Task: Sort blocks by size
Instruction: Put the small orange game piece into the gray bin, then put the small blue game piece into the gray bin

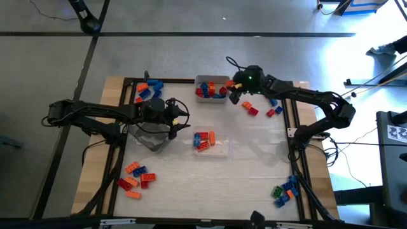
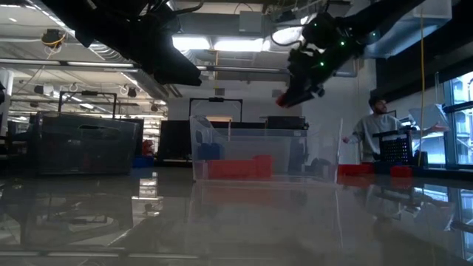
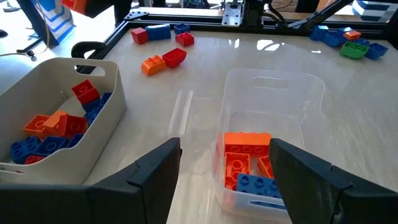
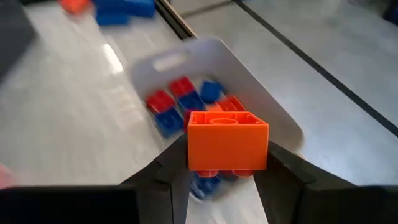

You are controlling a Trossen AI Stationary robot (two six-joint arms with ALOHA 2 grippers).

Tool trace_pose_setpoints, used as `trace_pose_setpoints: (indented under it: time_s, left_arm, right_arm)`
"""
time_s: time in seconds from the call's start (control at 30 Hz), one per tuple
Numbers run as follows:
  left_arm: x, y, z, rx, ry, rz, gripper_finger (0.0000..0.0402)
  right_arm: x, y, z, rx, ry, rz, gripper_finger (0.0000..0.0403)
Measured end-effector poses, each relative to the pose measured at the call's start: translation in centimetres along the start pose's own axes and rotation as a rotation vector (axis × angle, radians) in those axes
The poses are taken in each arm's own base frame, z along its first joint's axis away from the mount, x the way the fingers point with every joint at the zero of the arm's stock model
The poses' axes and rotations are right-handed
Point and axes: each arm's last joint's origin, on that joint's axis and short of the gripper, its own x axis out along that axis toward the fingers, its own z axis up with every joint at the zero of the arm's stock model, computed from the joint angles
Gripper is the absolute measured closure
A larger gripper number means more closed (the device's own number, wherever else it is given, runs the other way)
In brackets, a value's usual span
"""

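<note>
My right claw [image 4: 227, 171] is clamped on an orange block [image 4: 227, 140], held above the white bin [image 1: 212, 88] at the table's far edge so it drops in with bricks its size. My left claw [image 3: 227, 180], fingers apart and empty, hovers beside the clear tray [image 1: 212, 144] mid-table.

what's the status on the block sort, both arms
Right gripper shut on orange block, above white tray. Left gripper open, empty, by clear tray. Nothing in the way.
</note>
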Motion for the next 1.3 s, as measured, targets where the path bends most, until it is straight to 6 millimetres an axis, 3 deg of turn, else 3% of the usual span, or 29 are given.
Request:
trace_pose_setpoints:
  time_s: [0.37, 0.9, 1.1, 1.3]
  left_arm:
    - [0.0, 0.0, 0.0, 0.000, 0.000, 0.000, 0.0170]
    - [0.0, 0.0, 0.0, 0.000, 0.000, 0.000, 0.0170]
    - [0.0, 0.0, 0.0, 0.000, 0.001, 0.000, 0.0170]
    - [0.0, 0.0, 0.0, 0.000, 0.001, 0.000, 0.0170]
  right_arm:
    - [1.1, 0.8, 0.6, -0.011, -0.088, 0.043, 0.0256]
    - [5.1, 0.5, -0.7, -0.022, -0.082, -0.031, 0.0254]
    - [5.5, 0.2, -0.5, -0.018, -0.113, -0.104, 0.0233]
    - [5.5, 0.3, -0.6, -0.019, -0.111, -0.095, 0.0187]
